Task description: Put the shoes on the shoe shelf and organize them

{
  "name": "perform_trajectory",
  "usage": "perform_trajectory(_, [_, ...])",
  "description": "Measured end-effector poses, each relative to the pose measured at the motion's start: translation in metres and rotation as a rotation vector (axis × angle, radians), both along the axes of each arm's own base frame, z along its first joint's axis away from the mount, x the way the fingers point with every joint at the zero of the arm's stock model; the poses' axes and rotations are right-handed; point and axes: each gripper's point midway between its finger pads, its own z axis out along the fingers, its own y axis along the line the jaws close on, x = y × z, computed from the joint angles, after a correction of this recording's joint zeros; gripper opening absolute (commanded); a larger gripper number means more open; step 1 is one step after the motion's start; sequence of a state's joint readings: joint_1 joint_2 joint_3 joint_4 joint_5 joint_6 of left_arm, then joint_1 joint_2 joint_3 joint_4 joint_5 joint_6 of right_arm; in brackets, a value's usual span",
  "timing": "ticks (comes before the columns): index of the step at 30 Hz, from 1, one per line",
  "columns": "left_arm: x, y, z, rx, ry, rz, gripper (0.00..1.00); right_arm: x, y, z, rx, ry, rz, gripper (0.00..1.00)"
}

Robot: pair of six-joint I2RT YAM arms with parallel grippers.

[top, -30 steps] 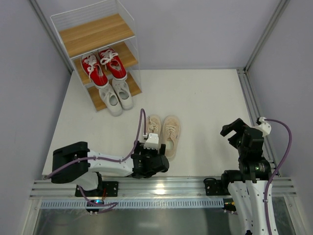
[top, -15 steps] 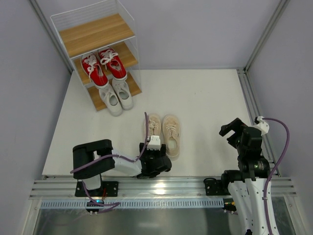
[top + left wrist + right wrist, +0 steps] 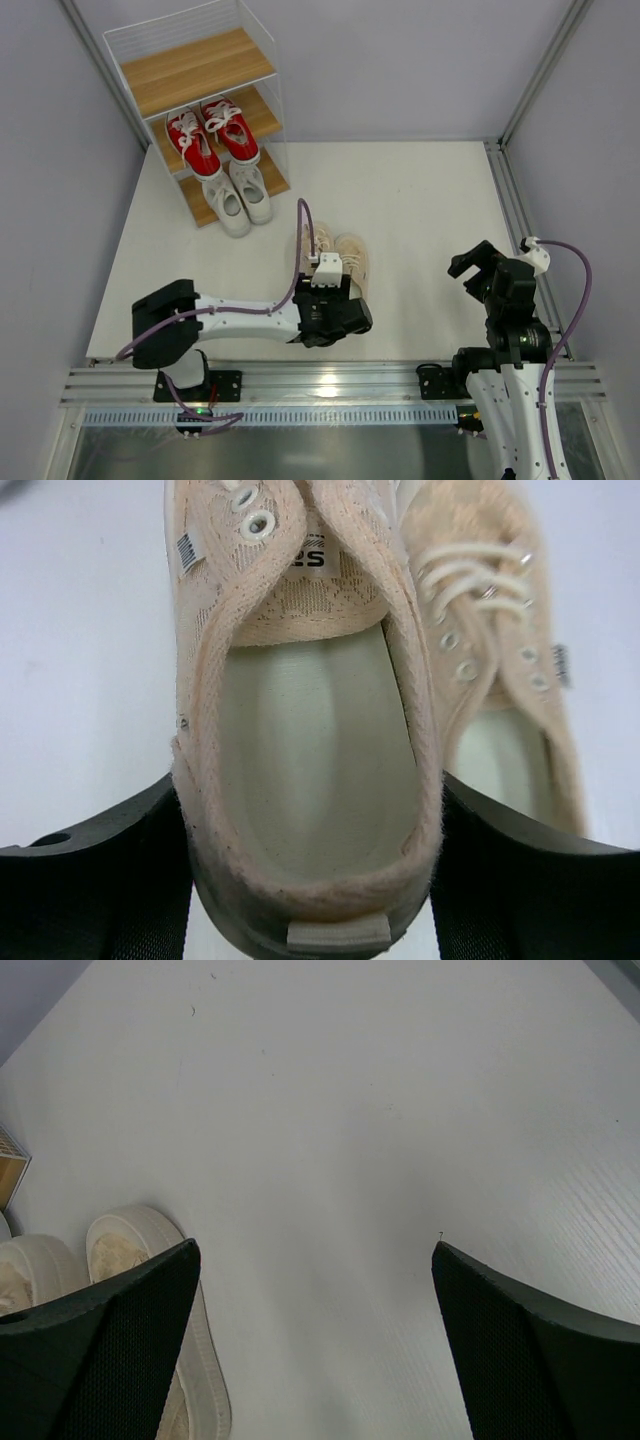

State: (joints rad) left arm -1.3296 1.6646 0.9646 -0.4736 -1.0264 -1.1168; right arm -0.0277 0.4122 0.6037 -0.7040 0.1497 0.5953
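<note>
Far left, up against the wall: the shoe shelf (image 3: 195, 70), top board bare, red pair (image 3: 212, 135) on the middle tier, white pair (image 3: 238, 195) on the bottom one. Moving right to mid-tabletop (image 3: 430, 200): the cream-beige pair (image 3: 345, 255), side by side, toes pointing away from the arms, not yet shelved. Right at the left-hand shoe (image 3: 310, 760), the left gripper (image 3: 312, 870), jaws set wide and straddling the heel, pads (image 3: 110, 890) close against both sides, with no telling whether truly pinched. To do this well: squeeze low on the firm heel rather than the soft collar, lift straight up before swinging toward the shelf, and keep clear of the neighbour shoe (image 3: 500, 680) just beside. Judging by the free board, aim for the top tier. Far right: the right gripper (image 3: 313, 1260), jaws wide and empty above bare tabletop. Hard to make out: toe of the straddled shoe cut off in the left wrist view, both heels buried under the arm from above.
</note>
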Motion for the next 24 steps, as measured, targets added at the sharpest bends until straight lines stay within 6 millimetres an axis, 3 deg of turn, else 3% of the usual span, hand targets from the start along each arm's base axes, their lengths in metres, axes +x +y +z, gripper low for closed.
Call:
perform_trajectory(7, [0.023, -0.011, 0.105, -0.063, -0.073, -0.023, 0.0, 0.0, 0.001, 0.0, 0.002, 0.0, 0.003, 0.97])
perform_trajectory(14, [0.055, -0.016, 0.177, 0.041, -0.172, -0.093, 0.0, 0.0, 0.001, 0.0, 0.003, 0.0, 0.007, 0.97])
perform_trajectory(19, [0.079, -0.037, 0.243, 0.072, -0.347, -0.18, 0.0, 0.001, 0.003, 0.001, 0.005, -0.006, 0.015, 0.97])
perform_trajectory(24, [0.112, -0.03, 0.316, 0.089, -0.503, -0.164, 0.0, 0.005, 0.003, 0.0, -0.001, 0.004, 0.021, 0.97])
